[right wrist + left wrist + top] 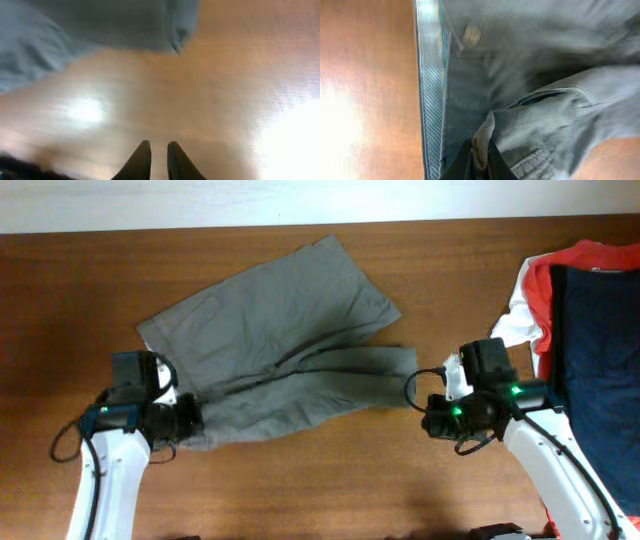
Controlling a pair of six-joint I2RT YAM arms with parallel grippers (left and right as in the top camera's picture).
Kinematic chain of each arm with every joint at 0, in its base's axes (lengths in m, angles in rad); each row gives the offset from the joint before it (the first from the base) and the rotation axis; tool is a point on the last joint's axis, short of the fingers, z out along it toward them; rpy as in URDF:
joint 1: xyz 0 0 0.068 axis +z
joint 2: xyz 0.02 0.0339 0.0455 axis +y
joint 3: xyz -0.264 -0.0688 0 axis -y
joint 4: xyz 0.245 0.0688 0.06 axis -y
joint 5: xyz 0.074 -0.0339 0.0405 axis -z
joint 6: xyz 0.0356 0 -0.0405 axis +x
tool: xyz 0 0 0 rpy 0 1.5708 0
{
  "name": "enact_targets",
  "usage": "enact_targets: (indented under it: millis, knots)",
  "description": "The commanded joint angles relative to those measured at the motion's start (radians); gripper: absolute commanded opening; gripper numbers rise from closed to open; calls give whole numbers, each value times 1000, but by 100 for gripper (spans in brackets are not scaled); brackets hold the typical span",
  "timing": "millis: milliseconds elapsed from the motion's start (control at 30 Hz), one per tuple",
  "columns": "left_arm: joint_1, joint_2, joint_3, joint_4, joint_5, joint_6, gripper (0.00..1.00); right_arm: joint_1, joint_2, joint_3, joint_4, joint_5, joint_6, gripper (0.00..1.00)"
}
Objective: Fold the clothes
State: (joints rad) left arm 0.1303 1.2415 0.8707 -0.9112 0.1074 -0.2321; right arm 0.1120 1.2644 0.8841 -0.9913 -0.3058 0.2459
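The grey-olive shorts [290, 350] lie spread across the middle of the wooden surface [300, 490]. One leg panel angles up toward the far edge, and the other runs off to the right. They are rumpled rather than flat, with a crease running through the centre.

Down at the near-left corner of the shorts, the left gripper [480, 164] has a hold. Its jaws are pinching a raised fold of the grey fabric, with cloth bunched up between the two dark fingers [462, 167]. From the left wrist we see the paler woven inner band [430, 100] running top to bottom beside bare wood. A small round button [471, 35] sits near the top, and a slit pocket [540, 97] opens off to the right.

On the other side, the right gripper [159, 160] sits over bare wood just off the right-hand edge of the shorts. Its jaws are nearly pressed together, with only a sliver of wood showing between them and nothing held. The cloth's corner hangs in view ahead of it.

At the far right there is a separate pile: a red-orange garment [590, 255] with a navy blue garment [600, 350] lying on top.
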Motion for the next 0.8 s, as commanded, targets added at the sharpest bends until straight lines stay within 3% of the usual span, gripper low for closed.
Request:
enact_targets:
  millis: [0,33,67,100,133,200,233,267,300,333,400,433,467,500,533,633,700,767]
  knots:
    - [3,65,-3,-71,13,1,8,-1,18,2,5,48,-13,19]
    - [3,69,-3,-82,20,1,13,-1,18,2,0,39,-12,19]
    - [3,68,-3,-98,19,1,40,-1,18,0,-11,26,-13,23]
    - [3,68,-3,-119,6,2,99,-1,18,0,-23,26,-13,25]
    - [5,68,-2,-98,-8,1,99,-1,18,0,-22,25,-13,27]
    - [6,68,64,-35,53,-4,99,-1,18,2,31,-60,-63,41]
    - [6,68,123,-32,115,-4,98,-1,18,7,47,-93,-66,45]
    - [5,68,202,-33,160,-4,77,-1,21,24,74,-103,-66,46]
    - [3,68,257,-37,158,-3,70,-1,34,39,92,-103,-66,48]
    - [3,68,273,-31,146,-3,70,-1,54,40,136,-103,-66,49]
    - [3,84,270,19,-35,-3,70,-1,145,40,282,-110,-65,49]
    - [3,112,258,72,-63,-4,31,0,206,40,359,-111,-65,48]
    - [3,159,242,121,-60,-8,9,0,274,40,442,-117,-63,39]
    - [3,256,225,177,-60,-22,1,0,374,40,556,-234,-63,13]
    - [3,324,225,201,-59,-23,1,0,418,40,614,-311,-63,6]
    - [3,546,225,240,-37,-29,1,0,439,66,700,-342,-112,4]
    - [3,612,225,288,-36,-30,0,1,439,137,688,-326,-111,4]
    - [2,678,225,266,-33,-30,0,47,439,257,563,-244,-166,4]
